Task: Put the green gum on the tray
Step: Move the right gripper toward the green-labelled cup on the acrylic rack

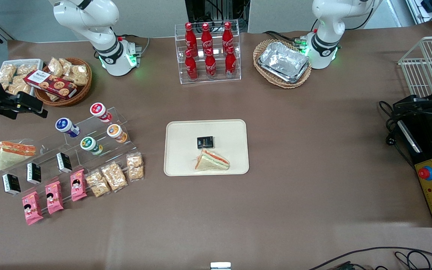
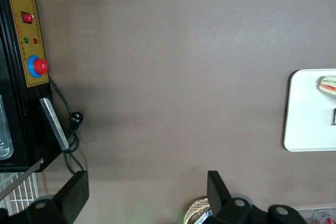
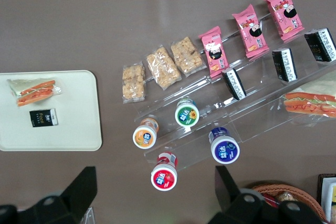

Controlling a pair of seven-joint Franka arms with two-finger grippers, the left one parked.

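Observation:
The green gum [image 1: 88, 144] is a small bottle with a green-ringed white lid. It stands on a lower step of a clear acrylic stand [image 1: 122, 114] and also shows in the right wrist view [image 3: 187, 114]. The cream tray [image 1: 234, 131] lies mid-table, apart from the stand; it holds a wrapped sandwich [image 1: 212, 161] and a small black packet [image 1: 205, 142]. The tray also shows in the right wrist view [image 3: 79, 129]. My gripper [image 1: 32, 107] hangs high above the working arm's end of the table, over the stand's upper edge. In the right wrist view the gripper [image 3: 152, 192] is open and empty.
On the stand beside the green gum are red-lidded [image 1: 98, 110], blue-lidded [image 1: 64, 125] and orange-lidded [image 1: 115, 132] bottles. Black packets, pink packets, snack bags and a sandwich [image 1: 13, 152] sit around it. A cola rack [image 1: 208, 52], a foil-tray basket [image 1: 283, 62] and a cookie basket [image 1: 64, 80] stand farther from the camera.

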